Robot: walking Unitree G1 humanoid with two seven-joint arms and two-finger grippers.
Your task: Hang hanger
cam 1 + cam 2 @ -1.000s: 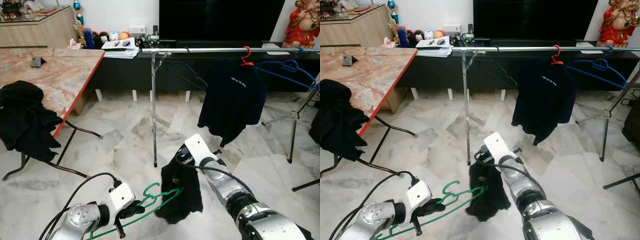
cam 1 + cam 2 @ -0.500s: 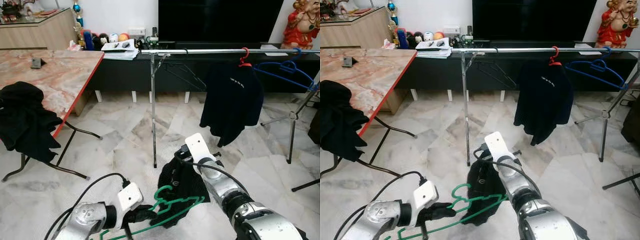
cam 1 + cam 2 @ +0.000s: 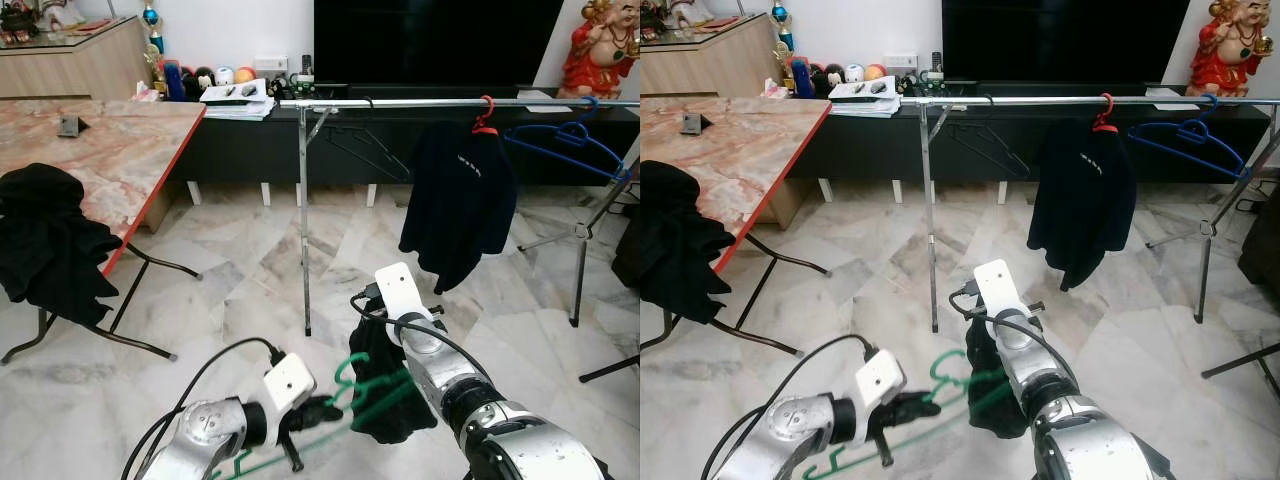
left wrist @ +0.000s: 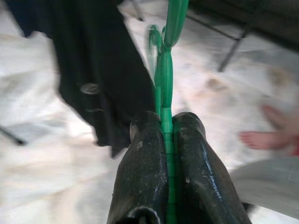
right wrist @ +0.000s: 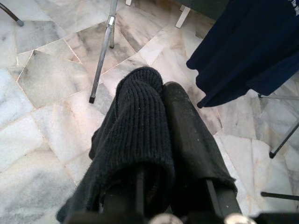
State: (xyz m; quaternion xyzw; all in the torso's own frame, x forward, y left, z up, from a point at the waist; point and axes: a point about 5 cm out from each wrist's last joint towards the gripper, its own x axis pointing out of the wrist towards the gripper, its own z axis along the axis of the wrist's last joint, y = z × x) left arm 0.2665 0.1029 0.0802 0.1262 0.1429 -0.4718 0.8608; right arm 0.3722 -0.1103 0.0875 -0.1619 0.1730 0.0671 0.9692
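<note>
The left gripper [image 4: 164, 128] pinches the green hanger [image 3: 375, 385] low and near; the right gripper [image 5: 161, 93], fingers together, grips a black garment [image 3: 385, 400] beside its hook.

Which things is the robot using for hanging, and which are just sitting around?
Being used:
green hanger, pinched in the left gripper
black garment, held by the right gripper
clothes rail

Just sitting around:
table with black clothes
blue hanger
red statue
</note>
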